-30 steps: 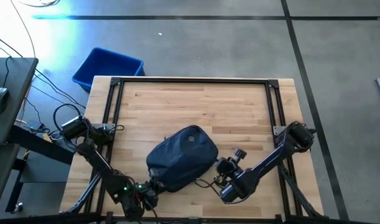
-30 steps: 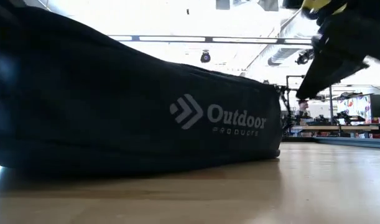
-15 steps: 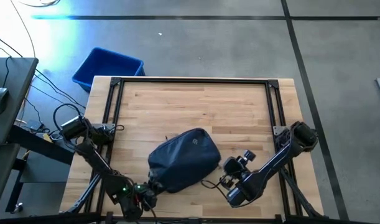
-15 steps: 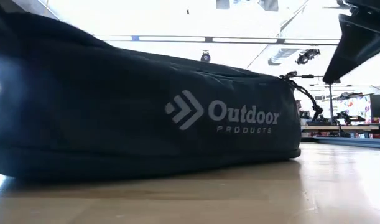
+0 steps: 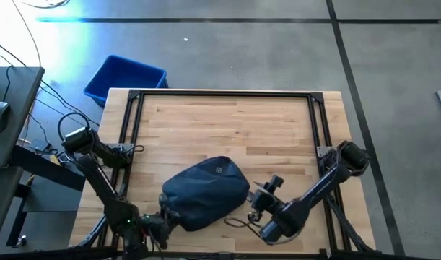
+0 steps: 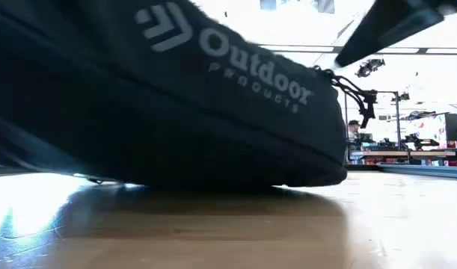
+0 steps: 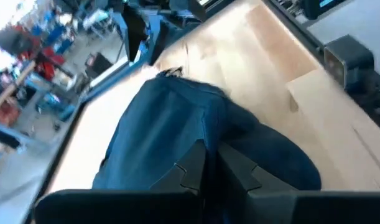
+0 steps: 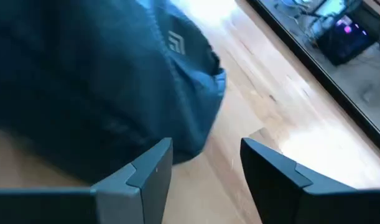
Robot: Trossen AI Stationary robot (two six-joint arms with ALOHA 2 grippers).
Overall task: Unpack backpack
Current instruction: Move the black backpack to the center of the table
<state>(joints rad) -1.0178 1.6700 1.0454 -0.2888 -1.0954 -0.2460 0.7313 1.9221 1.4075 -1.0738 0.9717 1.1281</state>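
A: While the left claw grips that one edge, what worries you?

B: The backpack is soft and floppy, and it sits near the front edge of the surface. In the low view its near side is tipped up off the wood. I reckon a harder pull could drag the whole bag toward the front rail or fold it over on itself, and then the zipper ends up underneath where neither arm can reach it.

A: Is the left claw really holding it?

B: Yes. From its wrist view the two fingers are pinched together on a fold of the navy fabric.

A: And the other one?

B: The right claw is parted about halfway, holding nothing. It hangs just beside the bag's right end, over bare wood, not touching the fabric as far as I can tell. A cord trails on the surface near it; I think it could snag there.

A: So only one arm holds the bag?

B: One grip only. If that fold slips out, the bag flops back down.
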